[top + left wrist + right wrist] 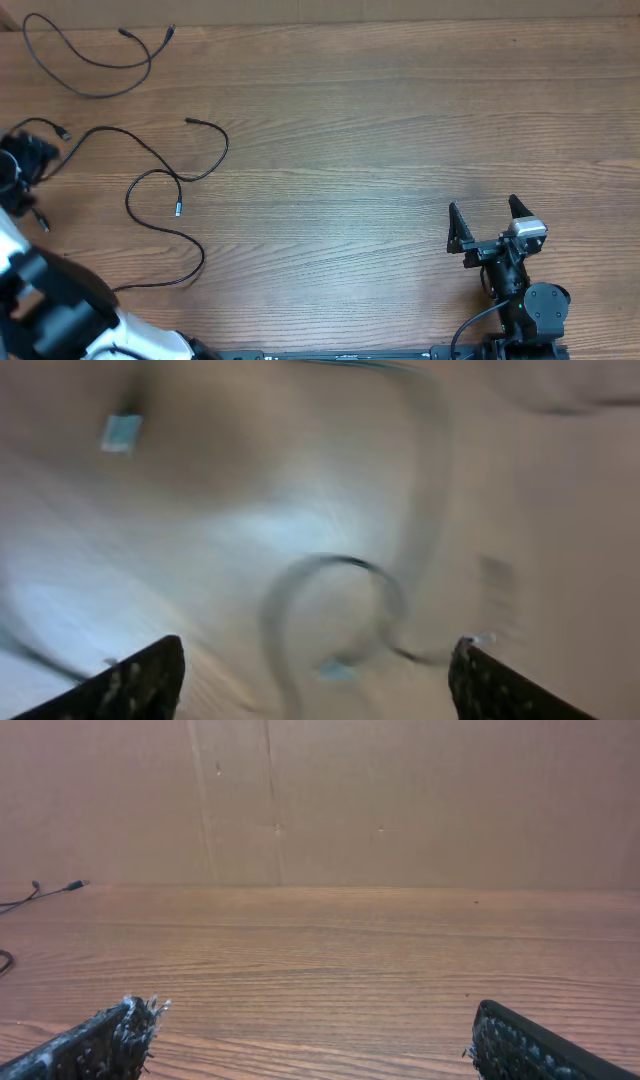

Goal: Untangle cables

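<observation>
The left claw point(320, 644) stands with its jaws wide apart and nothing between them. Its own camera is heavily blurred, so only smeared cords and plugs show on the tabletop point(400, 120) below the gap. From above, this claw sits right where the nearest strands run in, though I cannot tell whether it touches any of them.

Moving outward from the left claw, the cables point(178, 178) lie as loose strands, not a knotted bundle. A short strand with a small plug curls just beside the claw. The third cable point(100, 128) arcs away from the claw and ends in a plug hanging inside a loop of the long cable point(128, 198). That long cable snakes from a plug on the side away from the claw, around the loop, and back toward the arm's base. These two cross at one spot near the top of that loop.

Farther out from the claw, the lone cable point(100, 95) lies in its own open curve, touching none of the others.

Well apart from the left claw, across bare wood, the right claw point(483, 203) rests with jaws apart, empty.

By my reading the job is well advanced. One cable is fully separated, and what remains is parting the overlap of the other two and spreading the strands beside the claw.
</observation>
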Motion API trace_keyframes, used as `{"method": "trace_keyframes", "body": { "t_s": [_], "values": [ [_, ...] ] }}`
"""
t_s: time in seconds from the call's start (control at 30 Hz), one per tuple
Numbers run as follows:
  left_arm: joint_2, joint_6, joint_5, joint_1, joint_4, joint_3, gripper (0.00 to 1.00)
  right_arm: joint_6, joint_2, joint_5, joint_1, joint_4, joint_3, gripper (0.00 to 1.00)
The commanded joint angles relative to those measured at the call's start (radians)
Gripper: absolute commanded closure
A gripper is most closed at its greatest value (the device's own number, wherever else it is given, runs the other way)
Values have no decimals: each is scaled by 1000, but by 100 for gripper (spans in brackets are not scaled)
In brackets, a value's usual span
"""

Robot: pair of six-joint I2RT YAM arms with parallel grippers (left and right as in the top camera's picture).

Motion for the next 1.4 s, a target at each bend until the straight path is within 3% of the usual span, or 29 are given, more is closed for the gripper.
{"method": "trace_keyframes", "body": {
  "t_s": [0.0,0.17,0.23,0.33,0.4,0.67,1.07,1.37],
  "values": [
    [-129,59,462,-82,-58,27,9,-8,-7,9,-1,5,-10,0],
    [-229,85,375,-343,-200,27,5,-8,-7,9,-1,5,-10,0],
    [-249,84,323,-455,-224,27,0,-8,-7,9,-1,5,-10,0],
    [-271,79,230,-588,-233,27,0,-8,-7,9,-1,5,-10,0],
    [-294,18,147,-652,-266,27,0,-8,-7,9,-1,5,-10,0],
    [-474,-6,-84,-660,-438,27,1,-8,-7,9,-1,5,-10,0],
    [-895,96,11,-661,-451,-30,0,-8,-7,9,-1,5,-10,0],
    [-1216,96,10,-660,-451,-253,1,-8,-7,9,-1,5,-10,0]
  ]
}}
